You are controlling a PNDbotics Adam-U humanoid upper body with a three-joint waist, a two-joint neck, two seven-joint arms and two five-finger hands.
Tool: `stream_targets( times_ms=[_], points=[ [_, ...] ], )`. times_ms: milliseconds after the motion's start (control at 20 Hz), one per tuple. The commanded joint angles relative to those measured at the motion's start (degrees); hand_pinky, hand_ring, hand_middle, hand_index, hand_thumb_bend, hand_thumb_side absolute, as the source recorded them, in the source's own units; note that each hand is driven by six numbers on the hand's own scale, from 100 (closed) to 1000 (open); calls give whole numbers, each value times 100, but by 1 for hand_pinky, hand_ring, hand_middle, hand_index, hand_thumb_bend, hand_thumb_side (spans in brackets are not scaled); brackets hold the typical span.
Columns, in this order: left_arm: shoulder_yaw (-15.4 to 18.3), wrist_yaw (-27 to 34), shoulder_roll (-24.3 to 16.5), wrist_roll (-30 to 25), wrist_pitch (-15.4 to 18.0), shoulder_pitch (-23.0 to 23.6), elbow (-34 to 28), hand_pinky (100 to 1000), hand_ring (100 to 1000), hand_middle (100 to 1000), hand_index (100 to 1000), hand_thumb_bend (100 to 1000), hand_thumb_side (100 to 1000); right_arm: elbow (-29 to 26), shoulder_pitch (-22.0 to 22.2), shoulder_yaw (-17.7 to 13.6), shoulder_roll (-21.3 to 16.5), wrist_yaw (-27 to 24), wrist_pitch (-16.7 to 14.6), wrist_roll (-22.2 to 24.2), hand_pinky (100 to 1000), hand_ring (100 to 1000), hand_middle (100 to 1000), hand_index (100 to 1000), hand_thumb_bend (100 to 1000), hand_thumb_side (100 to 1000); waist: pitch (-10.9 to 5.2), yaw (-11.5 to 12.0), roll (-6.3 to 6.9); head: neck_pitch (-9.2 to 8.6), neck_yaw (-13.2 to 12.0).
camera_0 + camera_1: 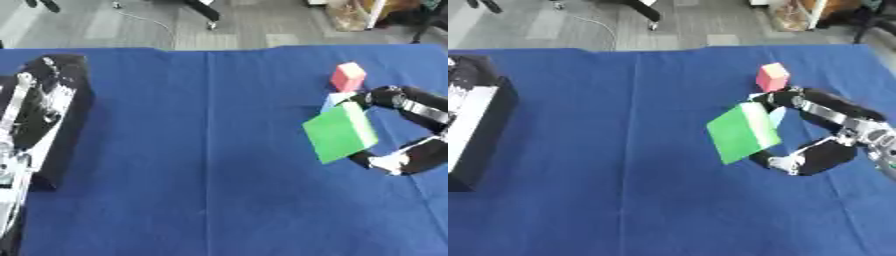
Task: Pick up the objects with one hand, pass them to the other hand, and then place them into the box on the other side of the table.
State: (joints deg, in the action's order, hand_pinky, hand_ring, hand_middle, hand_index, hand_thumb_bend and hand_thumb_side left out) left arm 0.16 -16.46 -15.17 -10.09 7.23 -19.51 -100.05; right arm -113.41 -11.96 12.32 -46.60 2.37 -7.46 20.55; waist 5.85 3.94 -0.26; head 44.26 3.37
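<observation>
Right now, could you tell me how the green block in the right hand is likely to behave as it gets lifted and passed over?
The green block looks flat-faced and boxy, so it probably stays stiff and won't roll. The right hand spans it with fingers and thumb on opposite edges, so it may pivot between them; it already sits tilted. It is broad for the hand, so the handover could be awkward.

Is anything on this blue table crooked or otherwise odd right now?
Only the green block: it sits tilted, pinched between the curled fingers and thumb of the right hand, so it looks held rather than fallen. The pink block and light blue block sit behind it; the black box looks normal.
</observation>
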Motion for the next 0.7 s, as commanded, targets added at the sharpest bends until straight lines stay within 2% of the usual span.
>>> stream_targets(
  times_ms=[50, 450, 700],
  points=[
    [-44, -452, -170, -56, 104, -158, -94, 718, 681, 642, 766, 362, 772, -118, -204, 43, 137, -8, 65, 43, 861, 697, 575, 511, 187, 372, -23, -7, 83, -15, -46],
    [-211, -1632, -175, -201, 291, -308, -254, 766, 702, 671, 808, 415, 720, 45, -656, 368, 711, 246, 408, 130, 856, 685, 569, 514, 163, 374, -14, -5, 156, -15, 10],
    [-536, -2284, -232, -351, 456, -669, -213, 788, 708, 686, 832, 422, 722, 210, -978, 595, 957, 472, 394, 199, 855, 686, 572, 516, 159, 370, -24, -4, 199, -15, 92]
  ],
)
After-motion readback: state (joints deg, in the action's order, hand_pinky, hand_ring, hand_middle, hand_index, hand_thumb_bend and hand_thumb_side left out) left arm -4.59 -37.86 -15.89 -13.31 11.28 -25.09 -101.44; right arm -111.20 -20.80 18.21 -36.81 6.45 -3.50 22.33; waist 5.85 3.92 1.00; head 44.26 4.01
